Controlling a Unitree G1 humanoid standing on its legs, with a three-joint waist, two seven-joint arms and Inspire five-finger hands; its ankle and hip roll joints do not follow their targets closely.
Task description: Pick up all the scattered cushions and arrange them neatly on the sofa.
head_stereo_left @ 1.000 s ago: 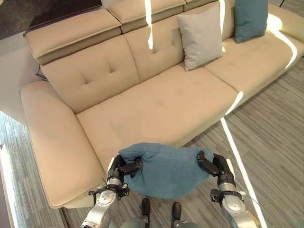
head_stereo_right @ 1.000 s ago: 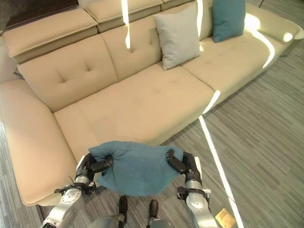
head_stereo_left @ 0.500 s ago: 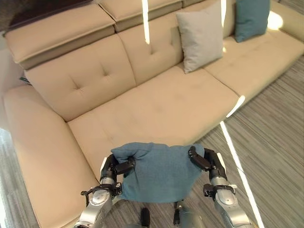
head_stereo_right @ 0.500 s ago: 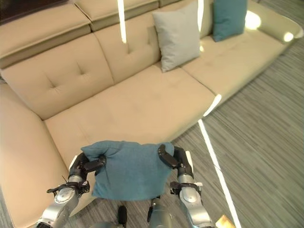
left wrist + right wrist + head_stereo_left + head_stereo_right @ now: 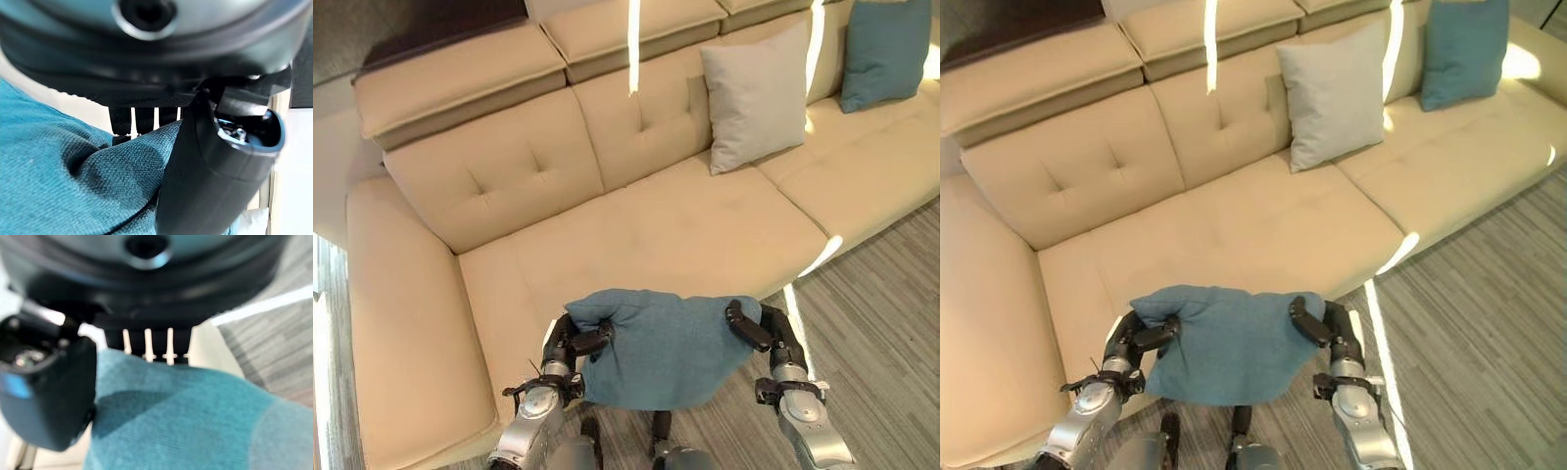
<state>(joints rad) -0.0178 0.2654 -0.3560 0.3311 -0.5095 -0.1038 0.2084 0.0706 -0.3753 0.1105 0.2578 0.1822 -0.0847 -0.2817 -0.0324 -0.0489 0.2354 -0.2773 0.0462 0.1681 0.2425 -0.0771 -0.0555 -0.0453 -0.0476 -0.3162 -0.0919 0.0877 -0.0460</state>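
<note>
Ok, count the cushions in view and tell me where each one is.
3. A teal cushion is held between the left hand and the right hand; a grey cushion and another teal cushion lean on the sofa backrest. Others may lie out of frame.

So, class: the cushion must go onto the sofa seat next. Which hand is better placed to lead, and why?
Neither alone. The left hand and right hand each pinch one side of the teal cushion, so both should probably carry it together. The left hand is slightly nearer the sofa seat edge.

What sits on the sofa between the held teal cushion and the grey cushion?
Nothing: bare seat of the sofa separates the teal cushion from the grey cushion, seen in the left eye view.
</note>
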